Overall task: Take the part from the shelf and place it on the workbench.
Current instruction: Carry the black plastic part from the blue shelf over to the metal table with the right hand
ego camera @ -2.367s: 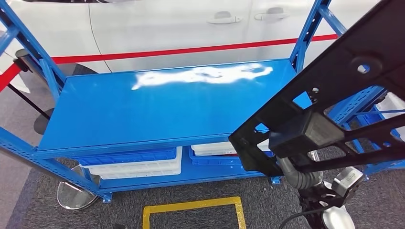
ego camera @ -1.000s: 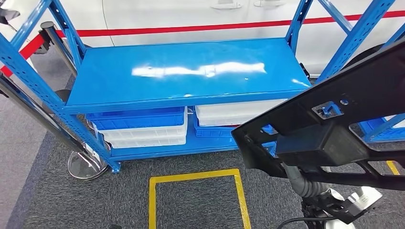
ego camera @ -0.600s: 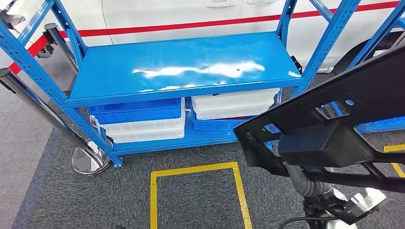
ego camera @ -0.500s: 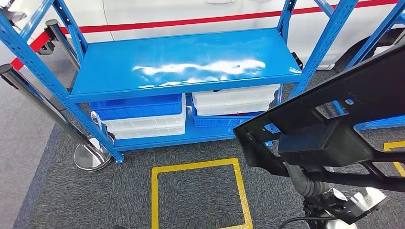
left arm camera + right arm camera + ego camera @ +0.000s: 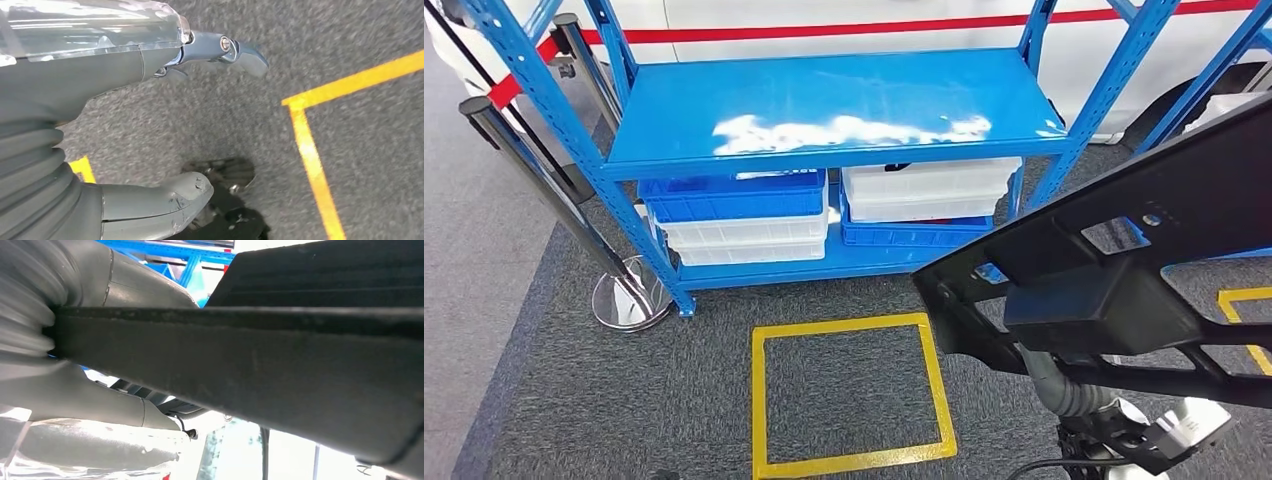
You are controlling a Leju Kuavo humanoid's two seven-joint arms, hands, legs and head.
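Your right hand (image 5: 75,385) has the part (image 5: 1124,250) clamped: in the right wrist view the grey thumb and the palm sit on either side of a flat black rail of it. The part is off the shelf (image 5: 834,105) and rides in front of you, above the carpet. It looks like a stiff, long, open plastic frame, likely light for its size but unwieldy, so expect it to lever against the grip. Hold it near the boxy middle section, as you do now. Your left hand (image 5: 165,125) hangs with fingers apart, holding nothing, over the yellow floor marking (image 5: 849,395).
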